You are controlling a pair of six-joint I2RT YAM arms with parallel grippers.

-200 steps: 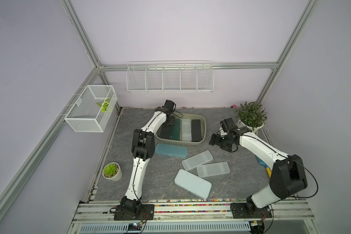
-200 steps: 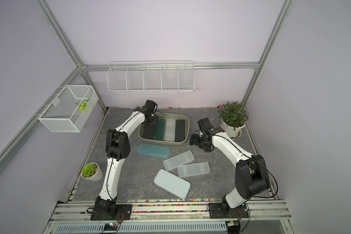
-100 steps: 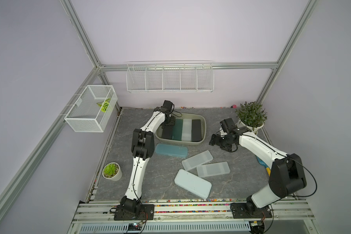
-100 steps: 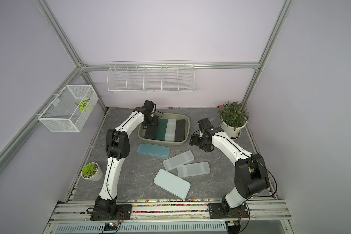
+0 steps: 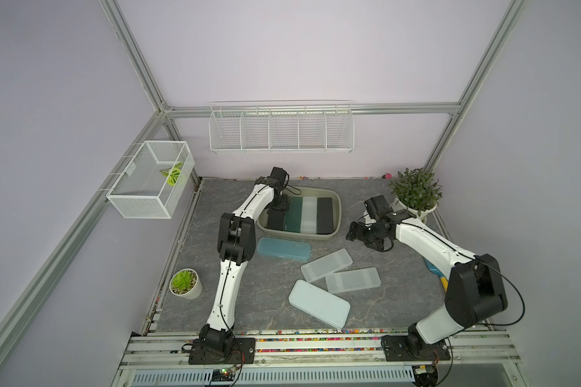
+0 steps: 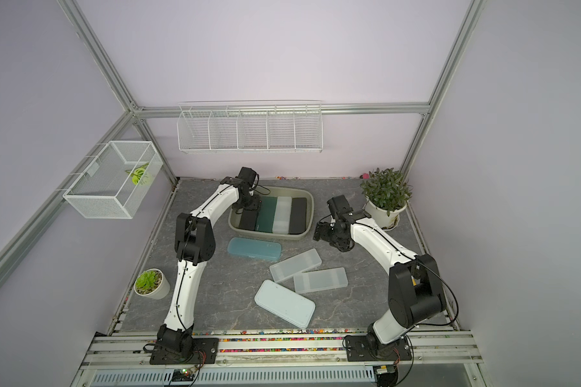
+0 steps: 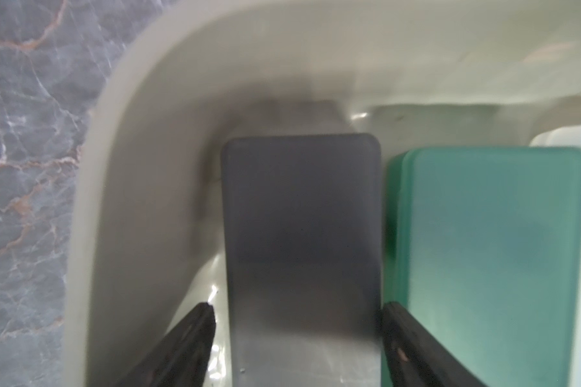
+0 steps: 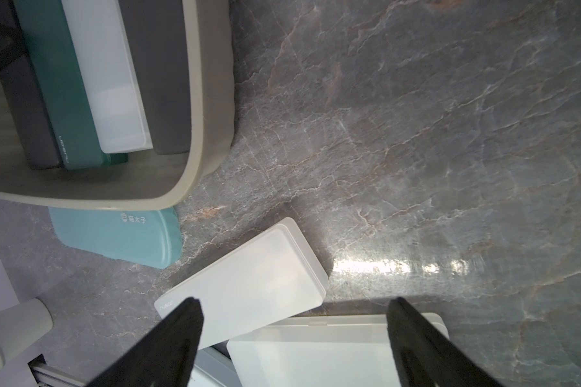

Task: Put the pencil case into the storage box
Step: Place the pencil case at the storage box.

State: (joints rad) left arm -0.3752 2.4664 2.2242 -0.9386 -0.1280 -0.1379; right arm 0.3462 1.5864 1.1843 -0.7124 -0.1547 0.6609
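Pencil case (image 7: 302, 234), dark grey, lying inside the storage box (image 7: 91, 234) at the end nearest the left arm. A green case (image 7: 490, 251) lies just beside it. In a top view a frosted case (image 5: 308, 214) and a black case (image 5: 325, 214) come next in the row, so the four cover most of the box floor.

The left claw (image 7: 296, 308) hangs low in the box with its fingers spread on either side of the pencil case and not clamping it. One finger shows a clear gap to the case. The other sits right at the case's edge, in the narrow slot next to the green case.

That tight finger is the likely trouble. If the arm lifts at a slant, the finger could drag the pencil case up on edge or shove the green case. The finger on the wall side could catch the box and shift it.

The right claw (image 8: 294, 301) is spread wide and empty above the table (image 8: 450, 134), over two clear cases (image 5: 326, 264) that touch each other. Gripping one may knock the other.

A blue case (image 5: 282, 248) and a pale case (image 5: 319, 308) also wait on the table. With the floor nearly full, later cases would probably have to stack and could slide.
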